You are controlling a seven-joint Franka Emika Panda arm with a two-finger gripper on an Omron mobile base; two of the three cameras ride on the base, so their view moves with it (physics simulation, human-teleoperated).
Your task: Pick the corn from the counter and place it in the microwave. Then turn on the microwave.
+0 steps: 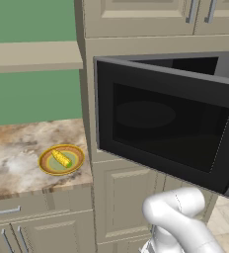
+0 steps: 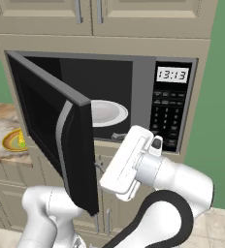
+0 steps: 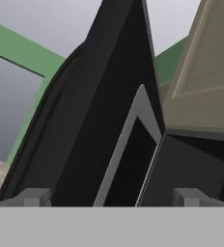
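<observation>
The corn (image 1: pixel 61 158) lies on a round yellow-rimmed green plate (image 1: pixel 45 166) on the marbled counter (image 1: pixel 18 148), left of the microwave (image 2: pixel 142 87). The microwave's black door (image 1: pixel 171 123) stands swung open, and the white turntable plate (image 2: pixel 107 112) shows inside. My gripper (image 3: pixel 111 195) is open, with its fingertips (image 3: pixel 34 197) wide apart and nothing between them. It faces the door's free edge and inner side from close by. My white hand (image 2: pixel 129 162) hangs just right of that door edge, below the oven's opening, far from the corn.
The button panel (image 2: pixel 165 116) and clock sit on the microwave's right side. A tan wall shelf (image 1: pixel 32 54) runs above the counter. Beige cabinets stand above and below the oven. The open door (image 2: pixel 51 131) stands between my hand and the counter.
</observation>
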